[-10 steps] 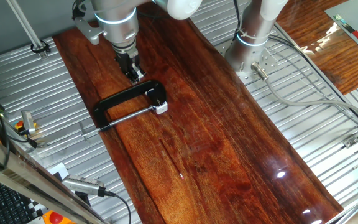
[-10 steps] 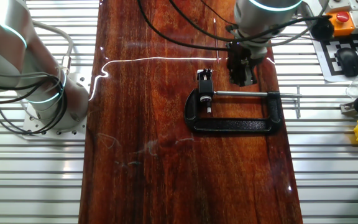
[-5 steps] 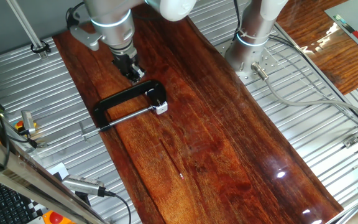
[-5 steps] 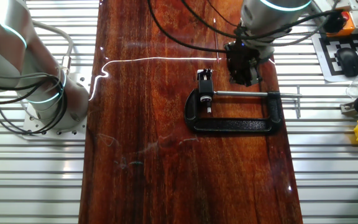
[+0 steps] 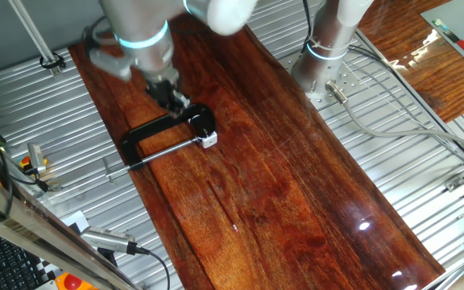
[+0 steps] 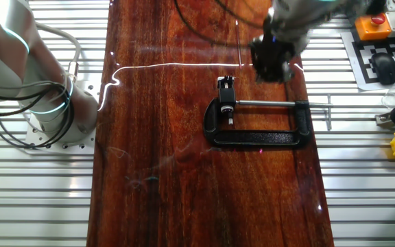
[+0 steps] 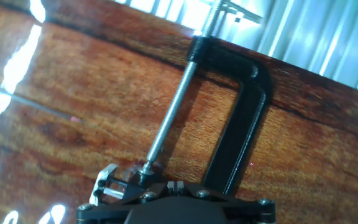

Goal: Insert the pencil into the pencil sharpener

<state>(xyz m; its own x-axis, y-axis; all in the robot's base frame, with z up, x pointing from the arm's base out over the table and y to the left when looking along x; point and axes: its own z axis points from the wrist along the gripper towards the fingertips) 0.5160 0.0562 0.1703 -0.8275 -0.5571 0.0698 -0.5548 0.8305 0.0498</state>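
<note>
The pencil [image 5: 231,225] is a thin dark stick with a pale glinting end. It lies on the wooden board, on the near side of the clamp. The pencil sharpener [image 5: 209,139] is a small white block held at the tip of the black clamp's screw rod. It also shows in the other fixed view [image 6: 226,84] and in the hand view [image 7: 107,186]. My gripper [image 5: 176,98] hangs over the board just beyond the clamp, blurred by motion. It also shows in the other fixed view [image 6: 271,68]. In the hand view the gripper [image 7: 176,185] has its pads pressed together with nothing seen between them.
The black C-shaped clamp [image 5: 163,130] lies flat on the board, and its screw rod [image 7: 169,112] runs right under my hand. A second robot base [image 5: 329,48] stands beside the board. Ribbed metal table [image 5: 425,201] surrounds the board, with cables at the edges.
The hand has shifted slightly toward the board's near end and is now motion-blurred. The clamp, sharpener and pencil have not moved.
</note>
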